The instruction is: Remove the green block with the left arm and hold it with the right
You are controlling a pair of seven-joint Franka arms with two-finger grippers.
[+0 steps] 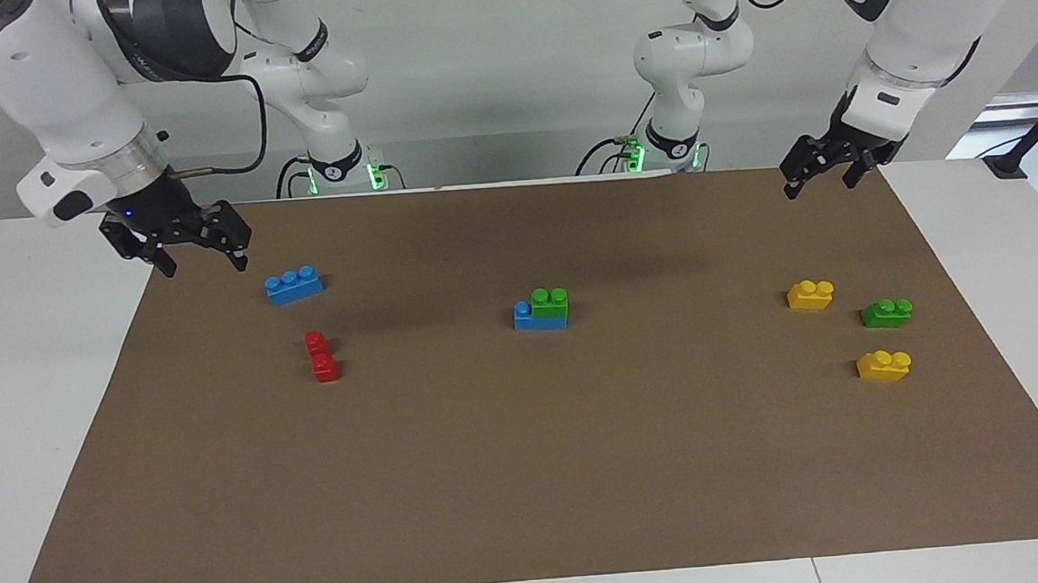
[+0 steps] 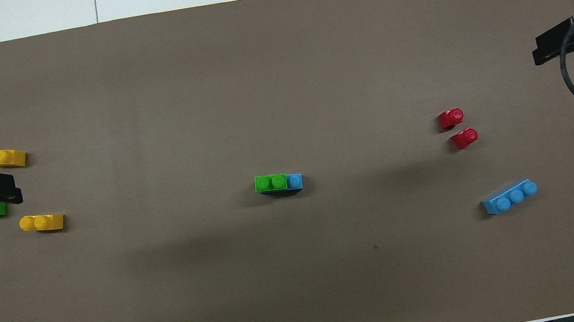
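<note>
Facing view shows the left gripper (image 1: 823, 173) hanging with fingers spread and empty above the brown mat's (image 1: 530, 471) corner nearest the left arm's base, while the right gripper (image 1: 195, 248), also spread and empty, hangs over the mat's edge at the right arm's end, beyond a lone blue brick (image 1: 293, 285). Mid-table, the green block (image 1: 549, 302) sits stacked on a blue base brick (image 1: 534, 320), nothing around it. Two red bricks (image 1: 321, 356) lie toward the right arm's end; two yellow bricks (image 1: 810, 294) and a second green brick (image 1: 886, 312) lie toward the left arm's end.

I'm running this in a robotics lab: two white arms (image 1: 56, 94) bolted at a white surface (image 1: 28, 376), brown mat (image 1: 530, 471) laid out, toy bricks (image 1: 884, 366) scattered, bare grey wall.
</note>
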